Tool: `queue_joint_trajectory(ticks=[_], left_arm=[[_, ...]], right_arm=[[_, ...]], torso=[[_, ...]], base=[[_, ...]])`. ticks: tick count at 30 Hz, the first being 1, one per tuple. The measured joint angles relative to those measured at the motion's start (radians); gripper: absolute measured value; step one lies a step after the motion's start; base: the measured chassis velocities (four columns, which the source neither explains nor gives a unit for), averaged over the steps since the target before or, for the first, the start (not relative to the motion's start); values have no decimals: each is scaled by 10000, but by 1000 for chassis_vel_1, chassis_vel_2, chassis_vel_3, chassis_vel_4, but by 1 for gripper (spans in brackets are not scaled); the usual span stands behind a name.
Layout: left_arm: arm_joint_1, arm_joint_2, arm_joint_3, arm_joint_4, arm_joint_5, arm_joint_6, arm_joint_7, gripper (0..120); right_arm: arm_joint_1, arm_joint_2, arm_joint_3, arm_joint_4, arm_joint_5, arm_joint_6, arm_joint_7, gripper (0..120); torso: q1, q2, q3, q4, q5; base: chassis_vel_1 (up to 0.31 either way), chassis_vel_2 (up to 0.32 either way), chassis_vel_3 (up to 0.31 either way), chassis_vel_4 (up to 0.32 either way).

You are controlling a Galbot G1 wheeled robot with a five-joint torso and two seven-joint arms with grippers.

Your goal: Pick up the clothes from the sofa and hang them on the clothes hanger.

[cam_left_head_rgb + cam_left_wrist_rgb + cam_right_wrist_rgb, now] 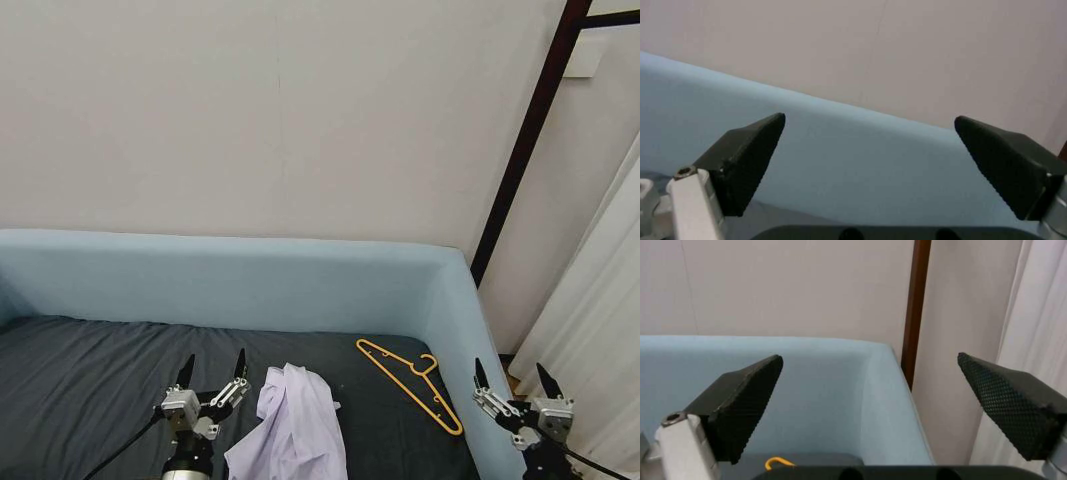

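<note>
A soft, pale lilac shirt lies crumpled in loose folds on the sofa, which has a dark grey woven seat and a smooth light-blue padded back and armrest. Apart from it to the right, a thin orange plastic hanger, triangular with a small hook, lies flat on the seat close to the armrest. The left gripper hangs just beside the shirt, its 2 black ribbed jaws spread open and holding nothing. The right gripper sits by the armrest's outer edge, jaws likewise apart and empty. Behind stands a plain off-white wall; a dark brown pole slants up at the right, next to a white pleated curtain.
</note>
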Motion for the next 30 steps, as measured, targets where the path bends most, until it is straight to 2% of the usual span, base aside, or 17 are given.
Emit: queue_joint_trajectory(ticks=[26,30], left_arm=[[97,-225,25,-2,206,-18,64,100],[178,-203,-21,-130,211,-88,1,100]], right_arm=[[153,-163,-59,-287,7,44,11,100],[280,-647,-311,-199,1134,-378,57,100]], torso=[[0,0,0,-1,0],[0,0,0,-3,2]], base=[[0,0,0,0],[0,0,0,0]])
